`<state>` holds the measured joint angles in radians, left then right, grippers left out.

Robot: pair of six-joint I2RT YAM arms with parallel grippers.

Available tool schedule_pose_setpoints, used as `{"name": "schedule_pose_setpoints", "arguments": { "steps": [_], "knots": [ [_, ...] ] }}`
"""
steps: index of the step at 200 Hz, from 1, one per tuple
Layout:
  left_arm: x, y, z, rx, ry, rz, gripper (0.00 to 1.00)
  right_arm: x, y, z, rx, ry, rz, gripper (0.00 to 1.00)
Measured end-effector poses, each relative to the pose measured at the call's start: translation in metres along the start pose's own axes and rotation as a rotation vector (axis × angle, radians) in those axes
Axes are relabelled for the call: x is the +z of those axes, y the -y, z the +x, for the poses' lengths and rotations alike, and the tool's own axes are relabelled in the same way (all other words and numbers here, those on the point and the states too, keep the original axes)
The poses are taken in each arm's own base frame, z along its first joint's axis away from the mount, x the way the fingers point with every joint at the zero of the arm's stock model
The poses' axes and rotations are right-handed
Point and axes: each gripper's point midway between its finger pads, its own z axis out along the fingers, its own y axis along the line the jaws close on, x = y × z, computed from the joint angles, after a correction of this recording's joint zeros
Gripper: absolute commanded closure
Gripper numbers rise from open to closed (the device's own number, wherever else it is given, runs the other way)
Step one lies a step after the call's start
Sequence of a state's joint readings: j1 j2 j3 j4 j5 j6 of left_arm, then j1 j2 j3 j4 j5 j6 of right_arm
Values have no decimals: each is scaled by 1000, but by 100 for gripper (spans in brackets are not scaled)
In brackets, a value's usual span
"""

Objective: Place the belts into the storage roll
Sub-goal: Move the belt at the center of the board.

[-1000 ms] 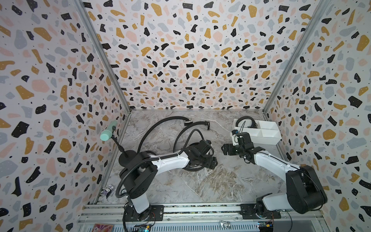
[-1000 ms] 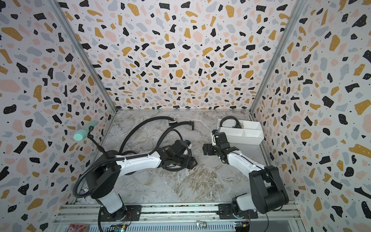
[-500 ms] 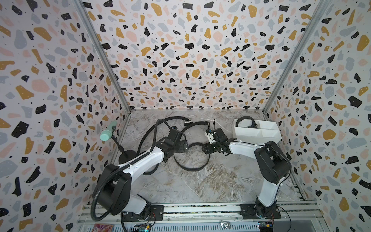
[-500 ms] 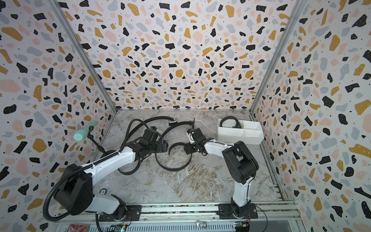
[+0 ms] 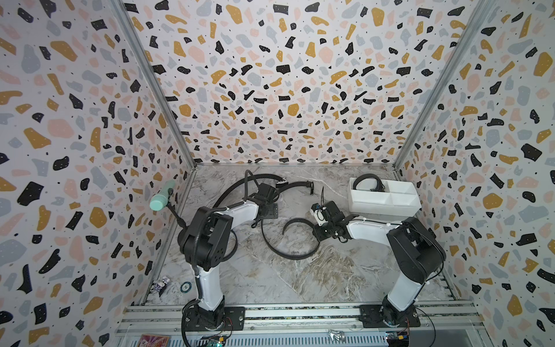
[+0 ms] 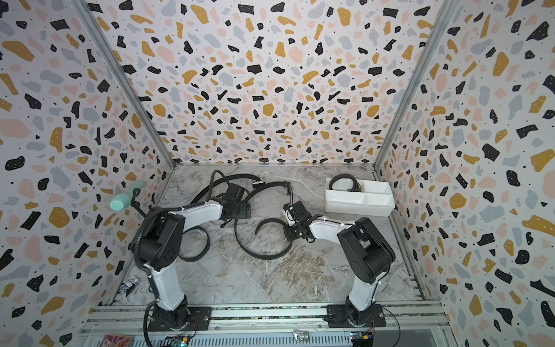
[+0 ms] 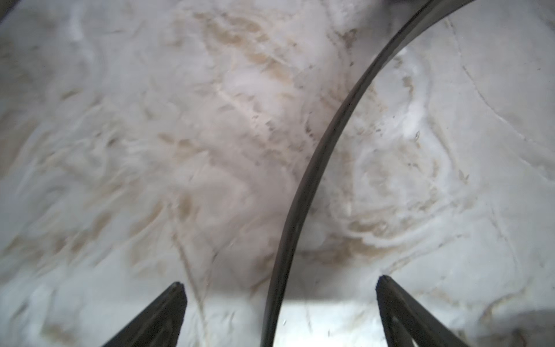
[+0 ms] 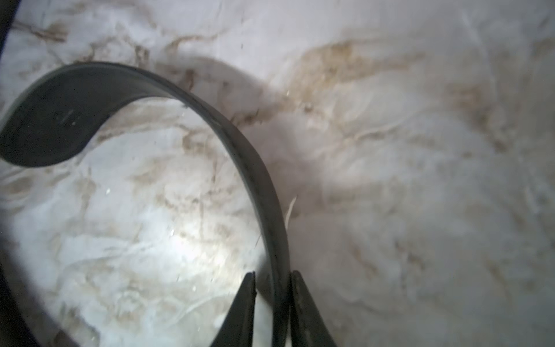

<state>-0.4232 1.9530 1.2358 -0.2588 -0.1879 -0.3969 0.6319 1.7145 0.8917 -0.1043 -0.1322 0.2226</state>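
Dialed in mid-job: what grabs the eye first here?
The terrazzo walls, then the black belt curling across mid-table, pinched by the right end effector. At the far right, the white storage roll holds one coiled belt; the left end effector stands open astride the same belt.

No writing can be read in any view.
Just in front of the front rail, toward its left end, a colourful card shows in both top views. It carries some print, but this is too small to make out. Behind the same rail, a small round disc on the floor has a marking that also cannot be read.
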Motion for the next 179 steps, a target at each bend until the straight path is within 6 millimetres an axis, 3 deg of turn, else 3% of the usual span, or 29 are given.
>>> {"name": "schedule_pose_setpoints", "arguments": {
  "steps": [29, 60, 85, 106, 144, 163, 179],
  "knots": [
    [20, 20, -23, 29, 7, 45, 26, -7, -12, 21, -17, -11, -7, 84],
    [31, 41, -37, 65, 20, 101, 63, -13, -21, 37, -16, -17, -17, 85],
    [27, 63, -30, 114, 19, 160, 84, -20, -25, 51, -11, -29, -20, 86],
    [17, 103, -11, 203, 10, 230, 95, -25, -30, 64, -20, -36, -27, 86],
    [-3, 176, 25, 364, -18, 369, 93, -24, -48, 69, -48, -36, -53, 87],
    [-7, 184, 32, 389, -27, 391, 85, -17, -60, 62, -57, -26, -77, 83],
    [-8, 178, 31, 389, -26, 382, 69, -10, -74, 51, -62, -15, -107, 73]
  ]
}}
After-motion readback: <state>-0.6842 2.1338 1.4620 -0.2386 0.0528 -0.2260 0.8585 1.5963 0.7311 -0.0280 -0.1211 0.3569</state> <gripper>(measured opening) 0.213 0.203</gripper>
